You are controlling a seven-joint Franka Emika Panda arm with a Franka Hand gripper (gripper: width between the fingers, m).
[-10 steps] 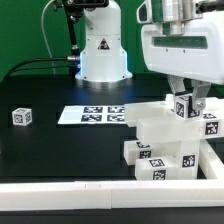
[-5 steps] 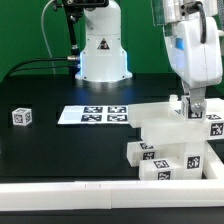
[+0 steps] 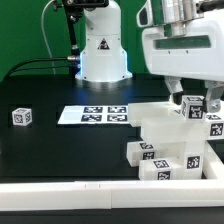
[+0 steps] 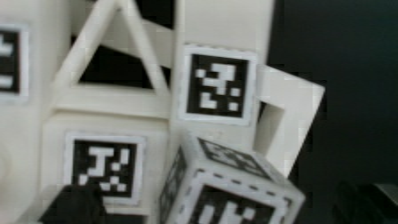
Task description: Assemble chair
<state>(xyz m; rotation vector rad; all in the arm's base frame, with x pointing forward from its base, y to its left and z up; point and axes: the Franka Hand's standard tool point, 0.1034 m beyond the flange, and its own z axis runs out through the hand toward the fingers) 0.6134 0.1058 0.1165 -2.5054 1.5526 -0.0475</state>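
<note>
Hovering at the chair's (image 3: 172, 140) one o'clock, the gripper (image 3: 192, 104) is open over a tagged piece; misalignment could topple the stack.

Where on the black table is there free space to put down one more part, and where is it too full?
Free: the black table between the small tagged cube and the chair pieces, in front of the marker board. Crowded: the exterior view's right, where the gripper hangs over the stacked pieces.

Bright even overhead light, glare on white plastic, wrist view soft (close-range blur), low resolution
</note>
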